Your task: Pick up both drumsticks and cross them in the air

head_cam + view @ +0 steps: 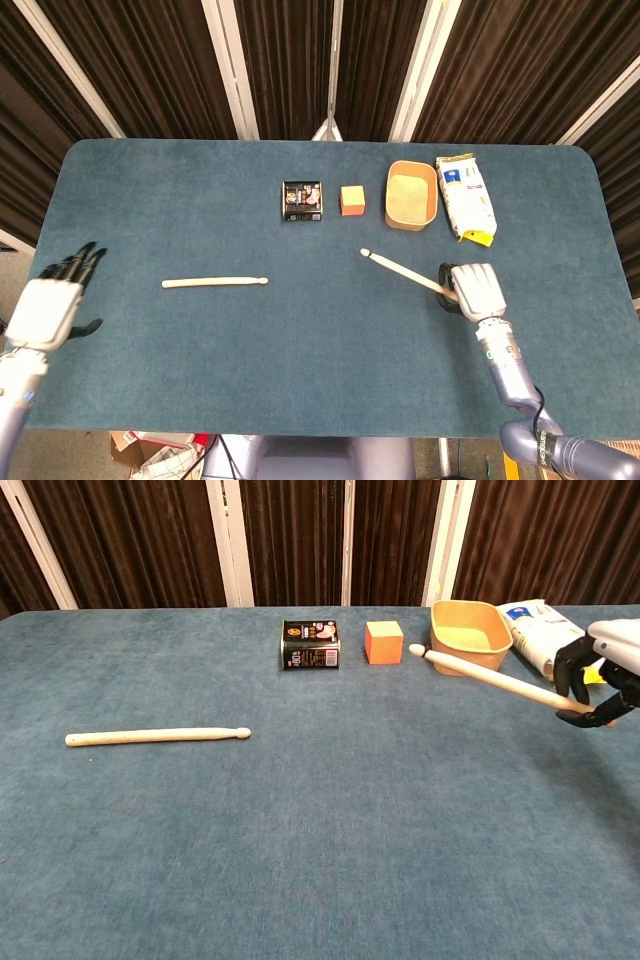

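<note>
One pale wooden drumstick point(215, 283) point(157, 736) lies flat on the blue table, left of centre, tip pointing right. My right hand point(474, 290) point(600, 670) grips the butt of the second drumstick point(404, 270) point(490, 677) and holds it above the table, its tip slanting up and to the left. My left hand point(55, 306) hovers at the table's left edge, fingers spread and empty, well left of the lying stick. The chest view does not show the left hand.
Along the far side stand a black tin point(302, 200) point(311, 644), an orange cube point(351, 200) point(384, 642), a tan bowl point(411, 195) point(466, 638) and a white packet point(466, 195) point(540, 635). The blue table point(320, 380) has open room in front.
</note>
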Tool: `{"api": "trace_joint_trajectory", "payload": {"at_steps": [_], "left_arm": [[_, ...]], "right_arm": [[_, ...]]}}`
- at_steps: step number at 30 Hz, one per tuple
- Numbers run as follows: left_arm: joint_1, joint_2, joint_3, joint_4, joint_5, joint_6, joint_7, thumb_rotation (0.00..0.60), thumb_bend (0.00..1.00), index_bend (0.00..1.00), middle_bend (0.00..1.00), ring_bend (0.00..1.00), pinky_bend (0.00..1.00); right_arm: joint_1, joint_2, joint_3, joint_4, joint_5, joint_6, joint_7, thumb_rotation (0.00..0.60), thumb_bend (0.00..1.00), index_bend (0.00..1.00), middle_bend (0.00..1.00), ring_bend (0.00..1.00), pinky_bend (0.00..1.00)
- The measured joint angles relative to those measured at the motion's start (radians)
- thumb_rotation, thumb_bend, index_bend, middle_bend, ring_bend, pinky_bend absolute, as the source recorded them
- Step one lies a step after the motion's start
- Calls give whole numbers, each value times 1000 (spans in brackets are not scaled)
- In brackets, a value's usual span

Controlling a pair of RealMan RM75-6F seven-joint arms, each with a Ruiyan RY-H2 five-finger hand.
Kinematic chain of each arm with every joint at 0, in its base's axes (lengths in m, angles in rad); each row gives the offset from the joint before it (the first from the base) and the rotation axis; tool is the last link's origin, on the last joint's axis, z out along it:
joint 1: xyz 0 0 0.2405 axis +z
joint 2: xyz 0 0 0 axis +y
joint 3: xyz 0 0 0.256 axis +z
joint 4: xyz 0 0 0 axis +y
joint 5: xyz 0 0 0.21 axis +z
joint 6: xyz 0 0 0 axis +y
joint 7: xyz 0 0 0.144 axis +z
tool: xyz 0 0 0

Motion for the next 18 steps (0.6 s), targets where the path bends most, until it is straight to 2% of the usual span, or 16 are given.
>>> {"api": "trace_joint_trajectory", "payload": {"at_steps": [2, 4, 12, 18], "left_arm": [[-35, -9, -14, -23, -35, -37, 50, 600, 222, 361, 410, 803, 887], [-64, -23, -24, -37, -65, -63, 94, 600, 240, 391, 436, 841, 927], [-194, -160, -59, -30, -278, -143, 319, 600, 273, 368, 398, 865, 943], [-296, -290, -72, 68, -447, -179, 456, 600, 339, 328, 351, 865, 943]], "right_arm": [[0, -1, -2, 4, 0, -2, 1, 600, 457, 785, 657, 914, 819], [0, -1, -3, 6, 2, -4, 1, 600, 457, 785, 657, 914, 819], [1, 2, -5, 6, 1, -6, 7, 600, 457, 785, 657, 914, 821], [1, -1, -7, 22, 4, -12, 11, 600, 457, 785, 657, 914, 820]]}}
